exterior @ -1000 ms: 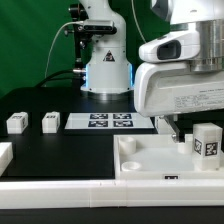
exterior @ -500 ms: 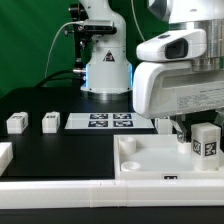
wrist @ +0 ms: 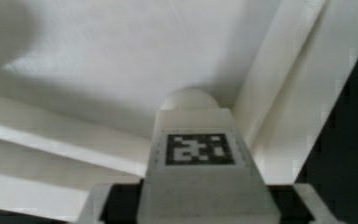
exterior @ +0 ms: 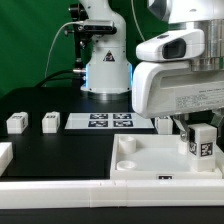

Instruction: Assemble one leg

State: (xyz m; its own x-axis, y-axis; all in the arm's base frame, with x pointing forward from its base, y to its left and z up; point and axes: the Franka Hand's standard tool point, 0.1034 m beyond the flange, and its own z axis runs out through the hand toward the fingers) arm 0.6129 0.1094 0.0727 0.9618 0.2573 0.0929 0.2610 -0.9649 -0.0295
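Leg in tray corner
gripper [exterior: 192, 127] clamped on tagged leg [exterior: 203, 141], held upright in the white tray [exterior: 140, 158]; three spare legs [exterior: 17, 123] sit on the bench [exterior: 60, 150]

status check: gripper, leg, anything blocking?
Gripper shut on the leg, tag face showing. Leg upright in the tray, at its corner on the exterior view's right. Two spare legs far off, a third just behind the tray; nothing blocking.

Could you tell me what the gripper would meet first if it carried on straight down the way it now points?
Most likely the large white square tray-like piece. The gripper points down at it while holding the small white tagged plastic leg block, whose tip already rests in the tray's corner; depth is unclear.
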